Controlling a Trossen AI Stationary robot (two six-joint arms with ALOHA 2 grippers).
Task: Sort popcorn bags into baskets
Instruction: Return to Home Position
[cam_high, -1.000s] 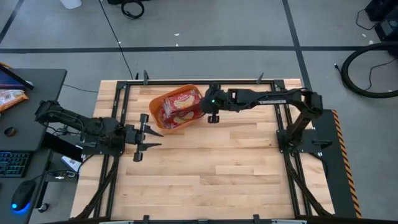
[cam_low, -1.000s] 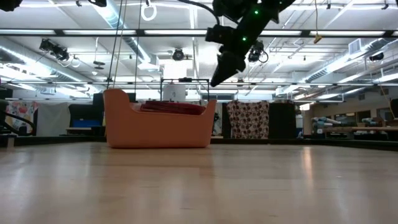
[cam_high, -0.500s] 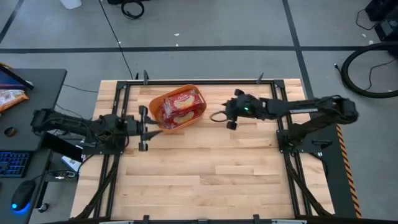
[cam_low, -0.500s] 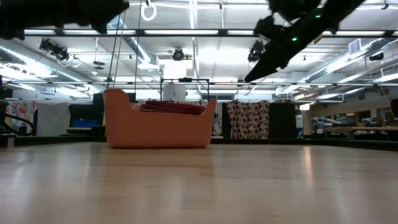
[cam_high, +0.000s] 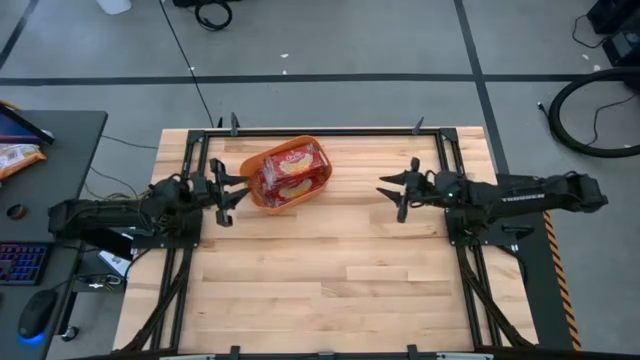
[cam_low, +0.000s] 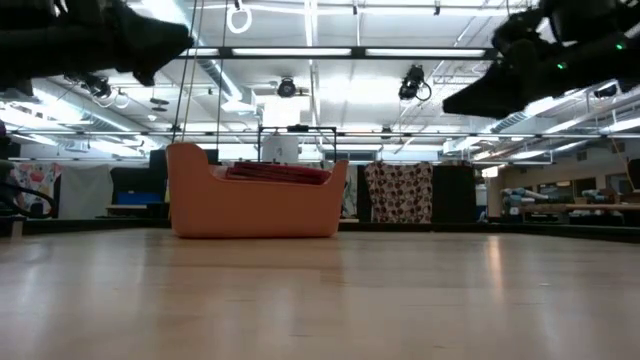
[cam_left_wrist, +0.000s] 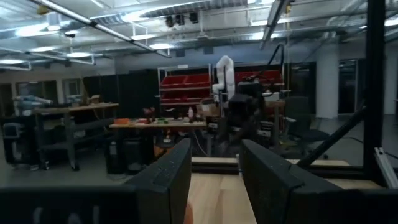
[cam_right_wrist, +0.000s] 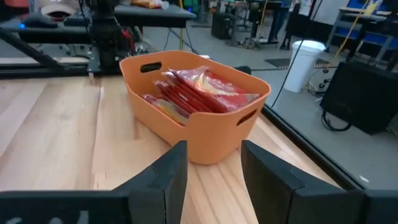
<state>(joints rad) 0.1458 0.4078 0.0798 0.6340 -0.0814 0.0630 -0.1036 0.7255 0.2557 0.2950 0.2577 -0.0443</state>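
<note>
Wooden counter underneath, grey workshop floor all around. Just left of the orange basket, close to its rim: left claw, partly open, gripping nothing. Inside the basket: red popcorn bags, stacked and leaning together, none seen loose on the counter. Well to the right of the basket: right claw, likewise partly open and carrying nothing, pointed toward the basket. Sorting apparently done; step in hand, by the look of it, sending both arms home. Next calls for folding each arm away from the basket without clipping its rim.
</note>
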